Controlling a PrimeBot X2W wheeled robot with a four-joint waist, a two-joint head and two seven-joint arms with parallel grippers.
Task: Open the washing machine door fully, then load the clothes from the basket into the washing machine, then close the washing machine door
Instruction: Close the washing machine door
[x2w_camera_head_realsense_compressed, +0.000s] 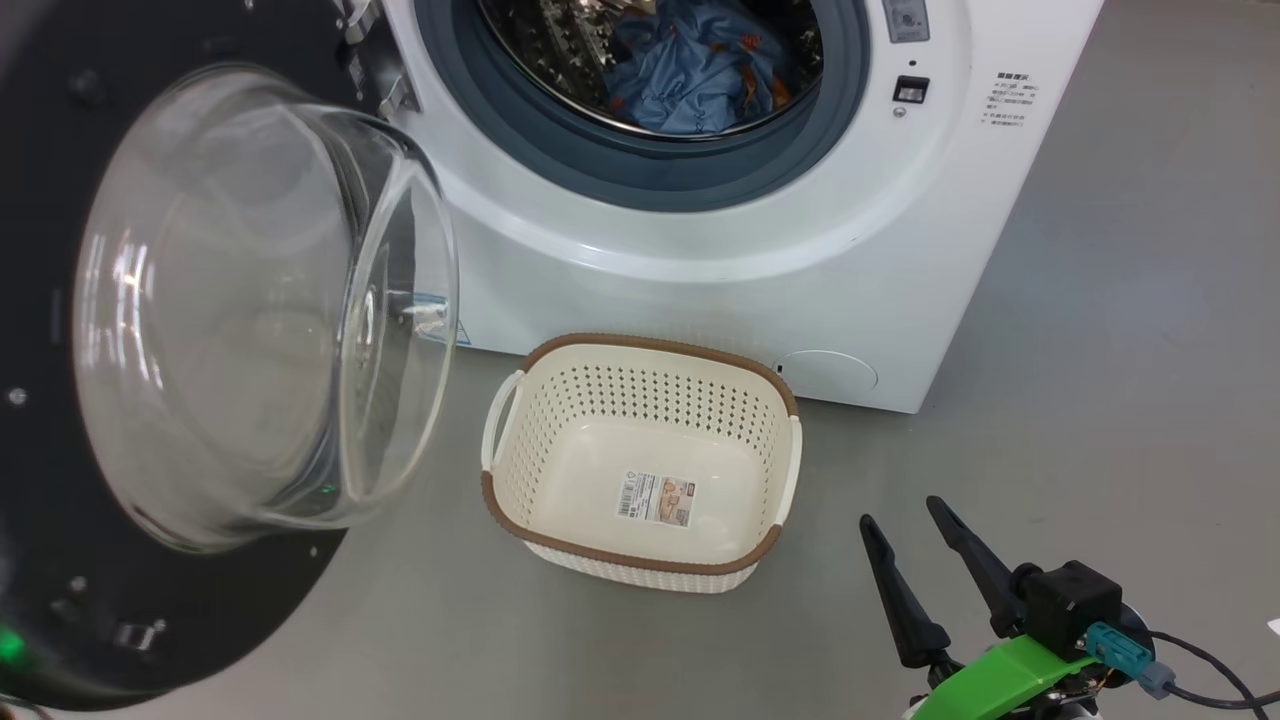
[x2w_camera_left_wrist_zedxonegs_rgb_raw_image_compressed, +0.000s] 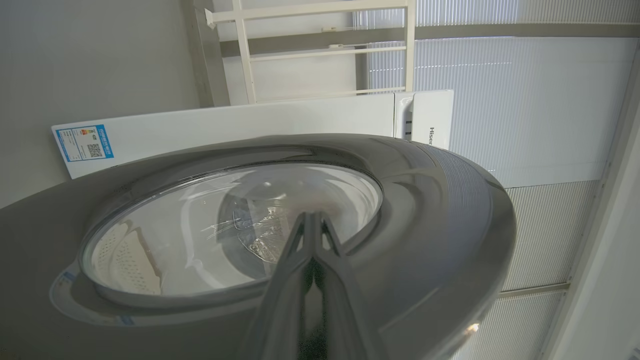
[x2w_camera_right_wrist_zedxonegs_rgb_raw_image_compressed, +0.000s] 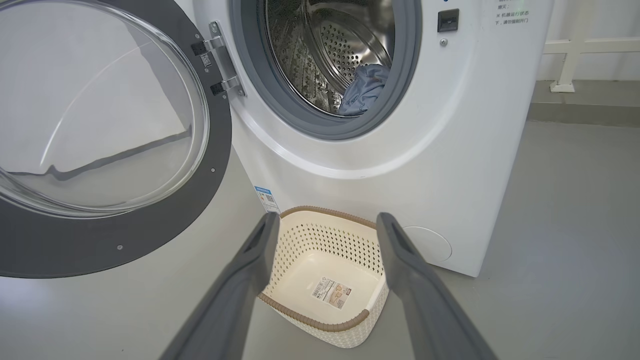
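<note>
The washing machine door (x2w_camera_head_realsense_compressed: 60, 420) stands swung wide at the left, its glass bowl (x2w_camera_head_realsense_compressed: 260, 300) bulging toward the basket. Blue clothes with orange marks (x2w_camera_head_realsense_compressed: 700, 70) lie inside the steel drum of the white washing machine (x2w_camera_head_realsense_compressed: 720, 260). On the floor in front sits the cream basket (x2w_camera_head_realsense_compressed: 640, 400) with only a label sticker in it. My right gripper (x2w_camera_head_realsense_compressed: 900, 515) hovers open to the basket's right, holding nothing. In the left wrist view my left gripper (x2w_camera_left_wrist_zedxonegs_rgb_raw_image_compressed: 312, 216) is shut, its tips at the door's glossy outer face (x2w_camera_left_wrist_zedxonegs_rgb_raw_image_compressed: 440, 210) by the window. The right wrist view shows the right gripper (x2w_camera_right_wrist_zedxonegs_rgb_raw_image_compressed: 327, 220), basket (x2w_camera_right_wrist_zedxonegs_rgb_raw_image_compressed: 320, 325), clothes (x2w_camera_right_wrist_zedxonegs_rgb_raw_image_compressed: 365, 87) and door (x2w_camera_right_wrist_zedxonegs_rgb_raw_image_compressed: 100, 250).
Grey floor (x2w_camera_head_realsense_compressed: 1100, 350) stretches to the right of the machine. A blue label (x2w_camera_left_wrist_zedxonegs_rgb_raw_image_compressed: 84, 142) marks the machine's lower corner. A white frame (x2w_camera_right_wrist_zedxonegs_rgb_raw_image_compressed: 570, 50) stands against the wall behind the machine. A cable (x2w_camera_head_realsense_compressed: 1200, 670) trails from my right wrist.
</note>
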